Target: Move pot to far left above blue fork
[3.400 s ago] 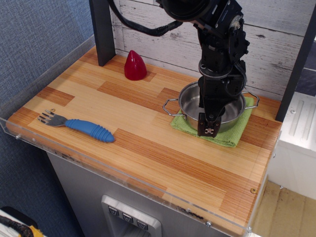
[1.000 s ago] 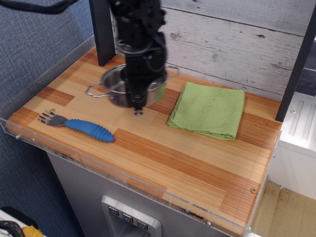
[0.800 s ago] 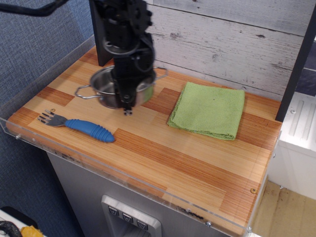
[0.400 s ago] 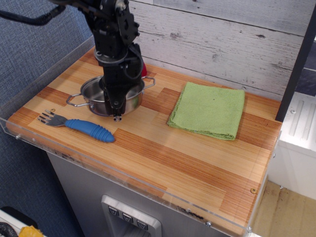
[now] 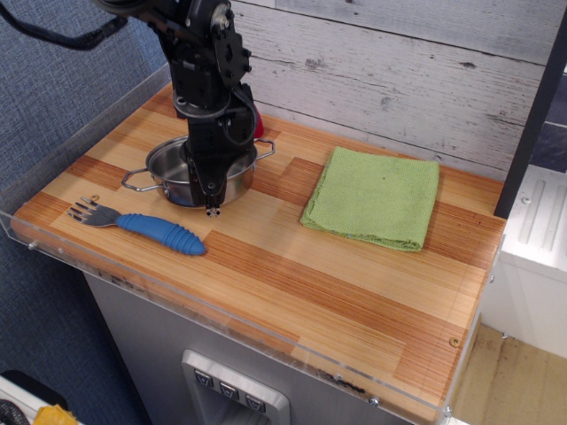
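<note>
The shiny steel pot [image 5: 173, 173] with two wire loop handles sits on the wooden table at the left, just behind the blue fork [image 5: 146, 225]. The fork lies near the front left edge, tines to the left, blue ribbed handle to the right. My gripper [image 5: 211, 197] reaches down from above and is shut on the pot's near right rim, one finger inside the pot and one outside. The arm hides the pot's right half.
A folded green cloth [image 5: 376, 197] lies right of centre. A red cone-shaped object [image 5: 257, 122] stands behind the arm, mostly hidden. A dark post [image 5: 182, 84] stands at the back left. A clear plastic rim [image 5: 80, 115] edges the table on the left and front.
My gripper carried the pot from the green cloth leftward across the table and lowered it behind the fork. In the last half second it barely moved.
</note>
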`<act>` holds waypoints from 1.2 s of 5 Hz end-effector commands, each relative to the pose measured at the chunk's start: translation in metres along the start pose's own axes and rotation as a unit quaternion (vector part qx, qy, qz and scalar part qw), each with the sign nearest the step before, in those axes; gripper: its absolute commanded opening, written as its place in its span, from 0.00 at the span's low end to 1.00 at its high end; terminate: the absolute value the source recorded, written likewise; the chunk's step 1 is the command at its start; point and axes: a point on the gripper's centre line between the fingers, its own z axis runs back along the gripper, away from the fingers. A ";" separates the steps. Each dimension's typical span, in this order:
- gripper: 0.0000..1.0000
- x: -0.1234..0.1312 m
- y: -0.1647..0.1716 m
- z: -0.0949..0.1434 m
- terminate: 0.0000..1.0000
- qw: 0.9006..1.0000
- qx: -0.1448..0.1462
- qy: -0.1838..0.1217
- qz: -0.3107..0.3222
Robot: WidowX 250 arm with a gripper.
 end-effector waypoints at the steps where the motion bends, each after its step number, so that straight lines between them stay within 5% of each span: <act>1: 0.00 -0.008 -0.001 0.016 0.00 1.000 0.009 -0.002 0.015; 2: 1.00 -0.007 -0.002 0.012 0.00 1.000 -0.003 0.000 0.012; 6: 1.00 -0.002 -0.004 0.027 0.00 1.000 -0.014 0.003 0.003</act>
